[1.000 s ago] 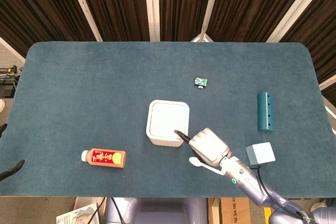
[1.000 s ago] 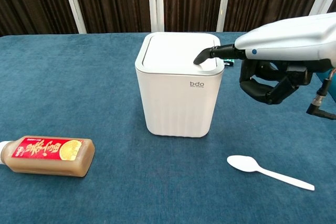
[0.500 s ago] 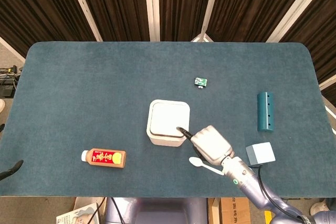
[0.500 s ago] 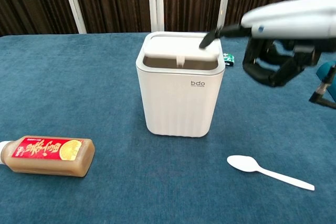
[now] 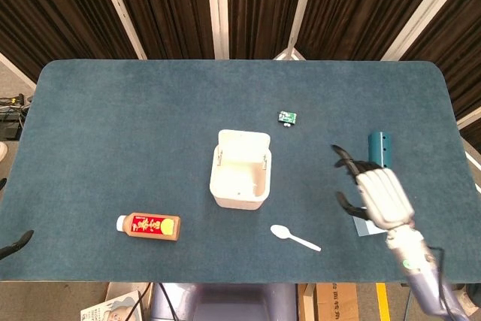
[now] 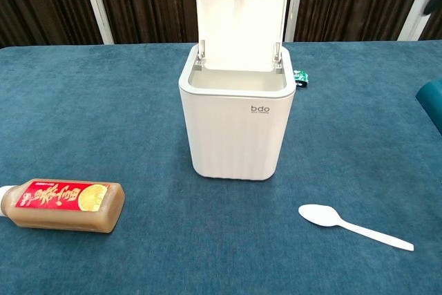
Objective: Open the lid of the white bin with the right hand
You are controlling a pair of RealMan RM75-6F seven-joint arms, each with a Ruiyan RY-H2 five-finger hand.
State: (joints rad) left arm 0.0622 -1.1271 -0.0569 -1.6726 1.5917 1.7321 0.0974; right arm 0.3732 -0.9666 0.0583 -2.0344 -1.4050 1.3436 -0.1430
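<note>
The right hand (image 5: pixel 382 195) hangs over the right side of the table, well apart from the white bin (image 5: pixel 239 170), with its dark fingers (image 5: pixel 344 157) spread apart and pointing toward the far edge — it holds nothing. Its pale, ribbed back faces up, and the arm runs off toward the lower right corner of the head view; the chest view shows only a dark fingertip of it at the upper right edge. At the left edge of the head view a dark tip (image 5: pixel 16 243) shows, too little to say how the left hand lies. The table (image 5: pixel 135 133) is covered in a blue-green, carpet-like cloth, and behind it hang dark pleated curtains (image 5: pixel 165 5) between white bars. The bin stands near the middle of the table, a rounded square tub with ribbed plastic walls, its lid (image 6: pixel 242 24) up — hinged at the back and standing upright. A white plastic spoon (image 6: pixel 354 226) lies just in front of it to the right, and a bottle (image 6: pixel 61 204) with a red label lies on its side to the left.
</note>
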